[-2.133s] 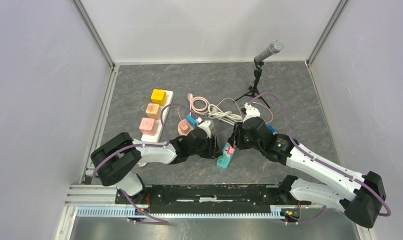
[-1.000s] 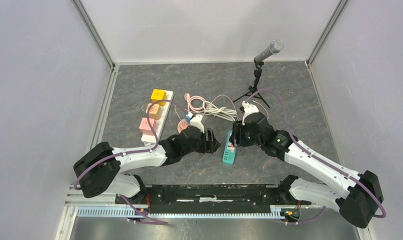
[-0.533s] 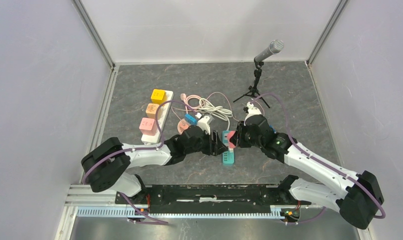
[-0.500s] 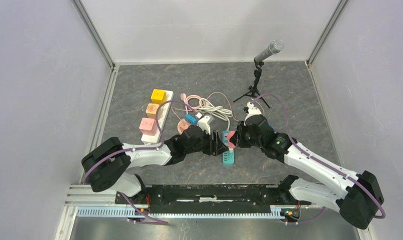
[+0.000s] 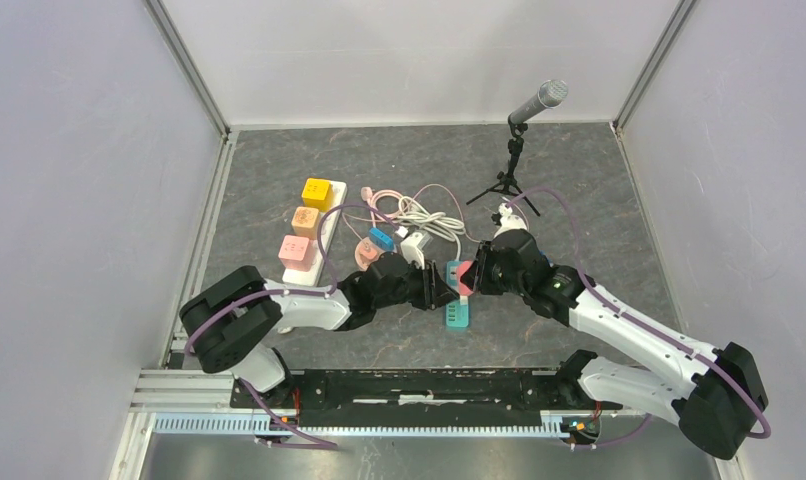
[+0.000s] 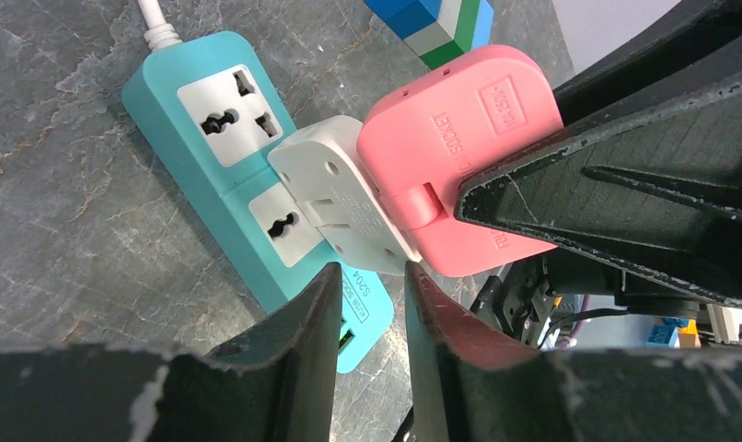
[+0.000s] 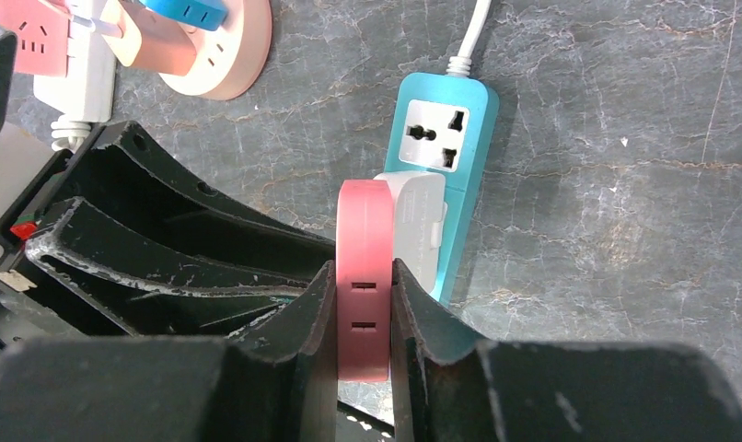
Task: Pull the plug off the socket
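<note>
- Grey marbled worktop (image 5: 599,190) ringed by white walls, seen from overhead. My two arms meet over the teal socket strip (image 5: 457,308), which lies near the middle, its white cord running back to a tangle of cables (image 5: 419,212). The pink plug (image 5: 465,274) sits over the strip's far half, between the left end effector (image 5: 439,288) and the right end effector (image 5: 473,277). A white power strip (image 5: 307,262) carrying yellow, orange and pink cubes lies to the left. A microphone (image 5: 539,100) on a tripod stands at the back right.
- Left wrist camera: the pink plug is joined to a white adapter (image 6: 344,198) that overlaps the second outlet of the teal socket strip, while the first outlet is bare. My left fingers (image 6: 294,341) are drawn close with a slim gap, tips at the adapter's lower edge. I cannot tell whether they pinch anything. The right end effector's black fingers cover the plug's right side.
- Right wrist camera: the right end effector is clamped on the pink plug, one finger on each flat side. The white adapter lies between the plug and the teal socket strip, touching both. I cannot tell whether its pins are seated. A round pink hub (image 7: 229,55) with a blue plug (image 7: 188,11) lies at upper left.
</note>
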Robot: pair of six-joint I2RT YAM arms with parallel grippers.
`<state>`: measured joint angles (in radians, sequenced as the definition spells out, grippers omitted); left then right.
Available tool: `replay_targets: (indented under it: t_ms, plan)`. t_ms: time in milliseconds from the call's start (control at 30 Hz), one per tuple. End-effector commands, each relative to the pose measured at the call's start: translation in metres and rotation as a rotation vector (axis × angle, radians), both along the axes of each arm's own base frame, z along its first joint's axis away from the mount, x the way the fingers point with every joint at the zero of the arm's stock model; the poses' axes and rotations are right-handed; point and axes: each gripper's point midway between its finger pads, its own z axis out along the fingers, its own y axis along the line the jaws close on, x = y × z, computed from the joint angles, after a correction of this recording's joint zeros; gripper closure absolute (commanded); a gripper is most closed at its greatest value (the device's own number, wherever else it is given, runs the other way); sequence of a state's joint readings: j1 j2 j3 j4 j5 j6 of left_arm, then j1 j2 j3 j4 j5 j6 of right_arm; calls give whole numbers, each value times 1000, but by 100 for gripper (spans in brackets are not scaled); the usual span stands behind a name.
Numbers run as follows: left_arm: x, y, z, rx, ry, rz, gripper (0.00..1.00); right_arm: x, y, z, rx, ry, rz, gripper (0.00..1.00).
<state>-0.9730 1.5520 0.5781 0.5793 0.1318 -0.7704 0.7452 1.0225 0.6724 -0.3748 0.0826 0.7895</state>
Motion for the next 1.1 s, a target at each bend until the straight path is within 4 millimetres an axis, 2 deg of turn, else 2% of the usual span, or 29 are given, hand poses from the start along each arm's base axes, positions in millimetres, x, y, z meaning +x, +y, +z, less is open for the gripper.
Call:
replay_targets:
  t_ms: [0, 233, 500, 767, 900, 1067]
  plan:
    - [4, -7, 11, -65, -14, 17, 62, 2, 6, 9, 50, -15, -3, 100]
    - [3, -6, 18, -91, -9, 24, 55, 2, 8, 10, 71, -17, -1, 100]
    - [1, -10, 8, -97, 30, 20, 52, 4, 14, 18, 132, -22, 0, 100]
    - [13, 11, -29, 58, 89, 150, 57, 5, 18, 30, 215, -47, 15, 100]
    - [15, 20, -38, 104, 101, 189, 57, 6, 20, 43, 271, -94, 26, 100]
    - [16, 21, -41, 116, 109, 199, 57, 10, 17, 52, 291, -120, 18, 100]
